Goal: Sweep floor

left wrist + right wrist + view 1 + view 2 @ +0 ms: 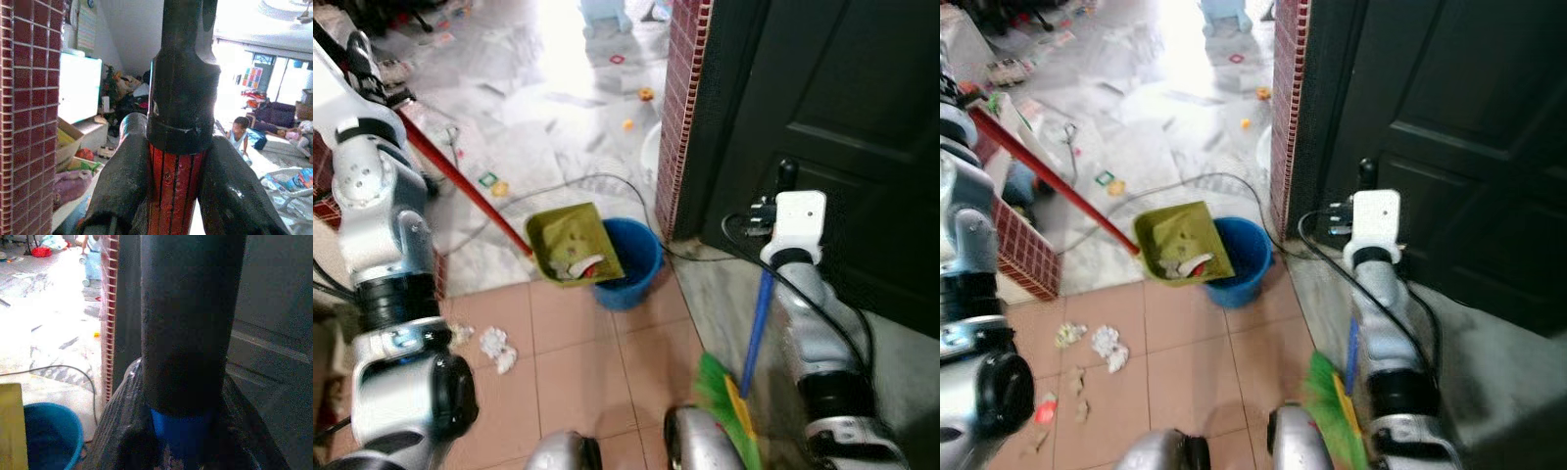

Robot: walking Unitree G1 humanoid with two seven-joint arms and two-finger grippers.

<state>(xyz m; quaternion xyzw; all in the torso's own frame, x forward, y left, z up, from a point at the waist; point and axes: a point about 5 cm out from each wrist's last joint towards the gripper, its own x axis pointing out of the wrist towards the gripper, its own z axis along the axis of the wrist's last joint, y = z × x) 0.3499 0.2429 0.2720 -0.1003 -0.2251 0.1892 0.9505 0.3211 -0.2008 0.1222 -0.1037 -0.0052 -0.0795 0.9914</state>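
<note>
1. Left claw (pixel 171 196) pinches the dustpan (pixel 570 242) handle; pan tilts over the bucket (pixel 628 262).
2. Right claw (pixel 181 431) pinches the broom (pixel 744 377).
3. Litter could miss the bucket if the pan swings.

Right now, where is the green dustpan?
In the eye views the green dustpan sits ahead, slightly left, tilted over the blue bucket beside the brick pillar.

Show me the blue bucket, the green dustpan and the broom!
blue bucket (pixel 636 257): left eye view, on its inner wall.
green dustpan (pixel 564 233): left eye view, on its flat pan.
broom (pixel 757 318): left eye view, on its blue handle.
</note>
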